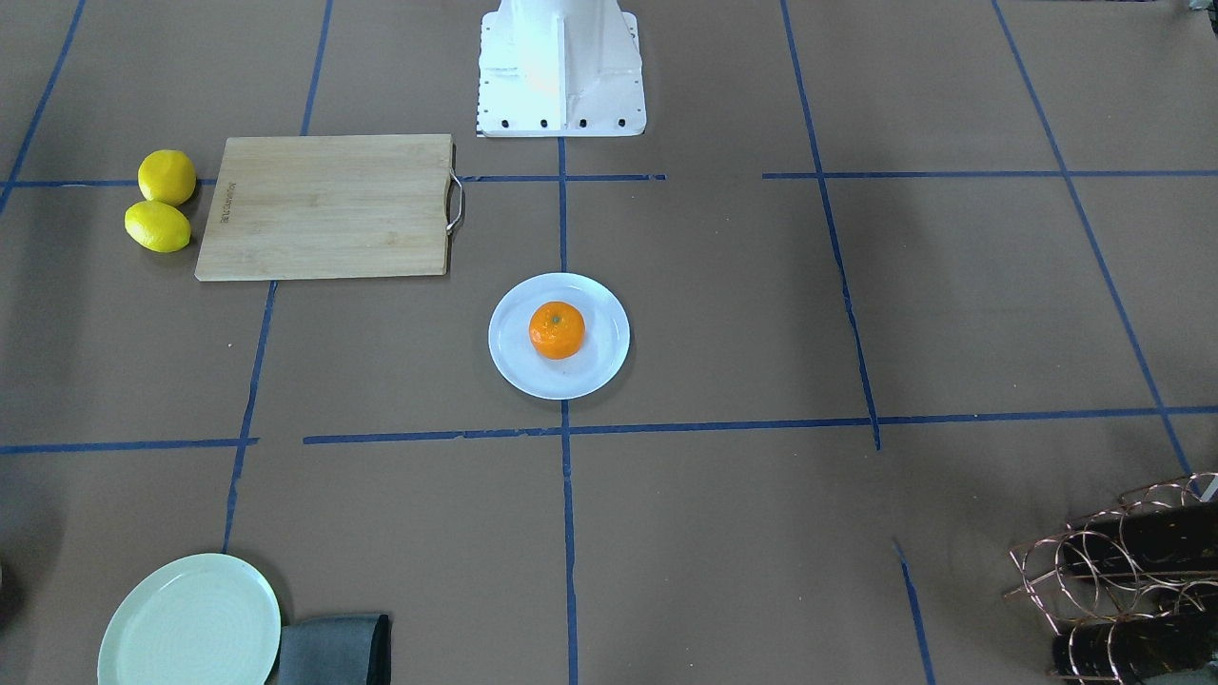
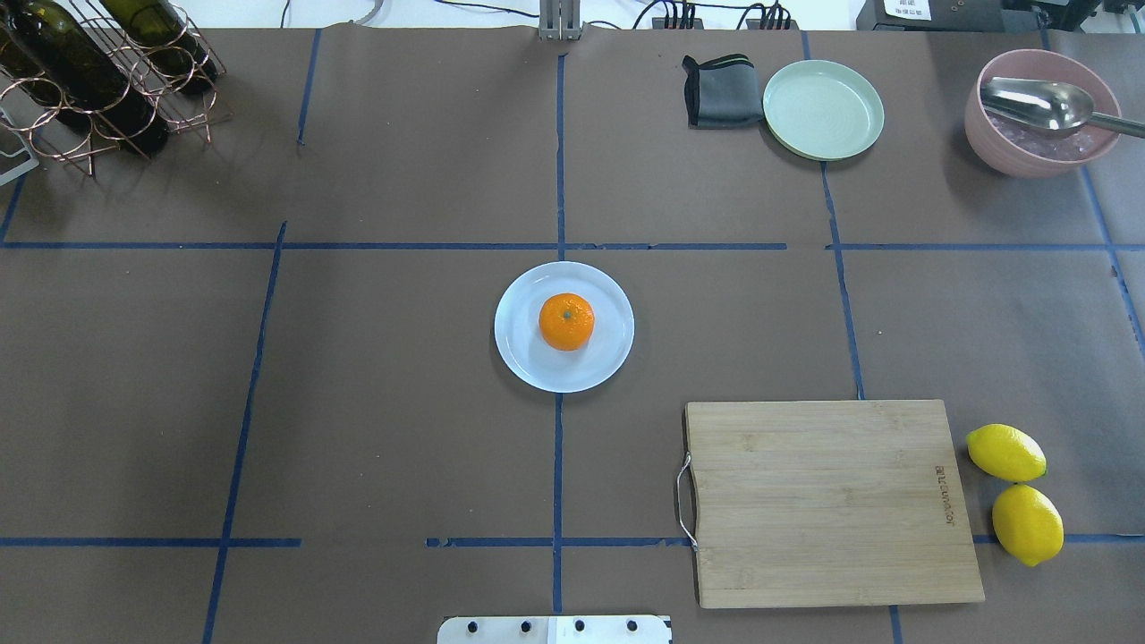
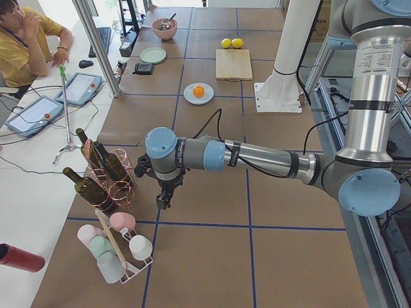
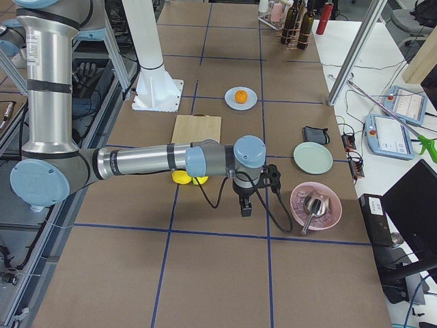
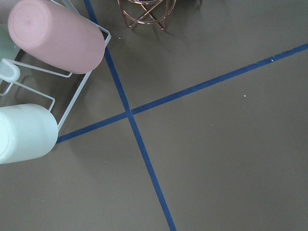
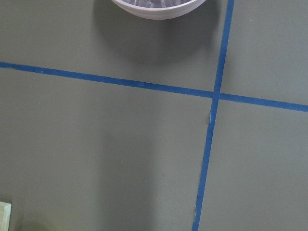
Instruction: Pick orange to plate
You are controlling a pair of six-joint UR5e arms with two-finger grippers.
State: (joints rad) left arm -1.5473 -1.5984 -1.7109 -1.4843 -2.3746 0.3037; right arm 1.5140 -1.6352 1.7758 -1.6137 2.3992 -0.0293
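The orange [image 2: 566,321] rests in the middle of the pale bluish-white plate [image 2: 528,358] at the table's centre; the orange [image 1: 557,329] on the plate [image 1: 514,362] shows in the front view too, and small in the side views as orange [image 3: 199,91] and orange [image 4: 240,96]. Neither gripper is near it. My left gripper [image 3: 163,199] hangs over the table's left end by the bottle rack, and my right gripper [image 4: 246,206] over the right end beside the pink bowl. Both show only in the side views, so I cannot tell whether they are open or shut.
A wooden cutting board [image 2: 832,501] lies right of centre with two lemons [image 2: 1005,452] beside it. A pale green plate [image 2: 823,109], a grey cloth [image 2: 723,91] and a pink bowl [image 2: 1042,112] with a spoon stand at the far right. A wire bottle rack [image 2: 98,80] is far left, a cup rack [image 3: 115,247] beyond it.
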